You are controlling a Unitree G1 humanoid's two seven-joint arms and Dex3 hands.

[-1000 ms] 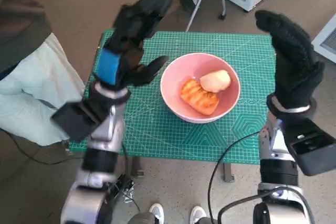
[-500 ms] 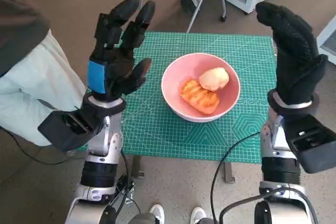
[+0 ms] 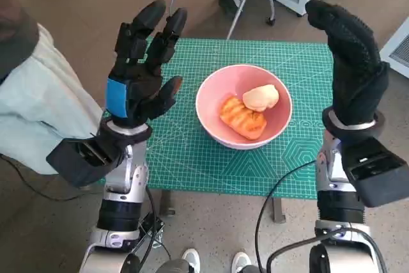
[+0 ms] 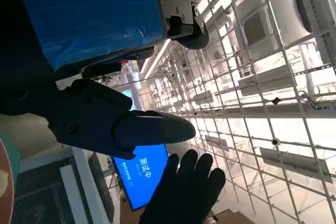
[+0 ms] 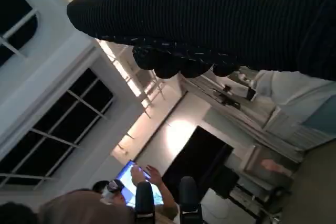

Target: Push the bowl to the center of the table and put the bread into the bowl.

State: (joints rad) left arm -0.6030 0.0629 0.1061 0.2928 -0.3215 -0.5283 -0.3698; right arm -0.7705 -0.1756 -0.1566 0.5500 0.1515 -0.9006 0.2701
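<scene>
Raised above the table's left edge, the left hand (image 3: 142, 71) holding nothing, fingers spread and pointing up, thumb angling toward the bowl but staying well apart from it. Showing blue tape (image 3: 118, 97) across its back; in the left wrist view the same tape (image 4: 84, 17) filling the upper part, with a black finger (image 4: 121, 124) reaching across. Hovering at the table's right edge, the right hand (image 3: 350, 62) in its black knitted glove — upright, fingers together and curled forward, gripping nothing, also clear of the bowl.

Sitting between the two hands, near the middle of the table, the pink bowl (image 3: 214, 94). Lying inside it, the bread: a ridged orange-brown piece (image 3: 241, 118) toward the near side and a paler round piece (image 3: 260, 98) just beside it, the two touching.

Covering the table, a green cutting mat (image 3: 192, 158) printed with a white grid; its markings too small to read. Resting at the left edge of the head view, a person's pale trouser leg (image 3: 35, 107). Trailing down past the near table edge, a black cable (image 3: 268, 209).

Glowing in the left wrist view — a blue screen (image 4: 144, 182) bearing white characters, seeming to read "测试中", with the gloved hand (image 4: 184, 190) in front. In the right wrist view, a person (image 5: 92, 208) near a lit screen.
</scene>
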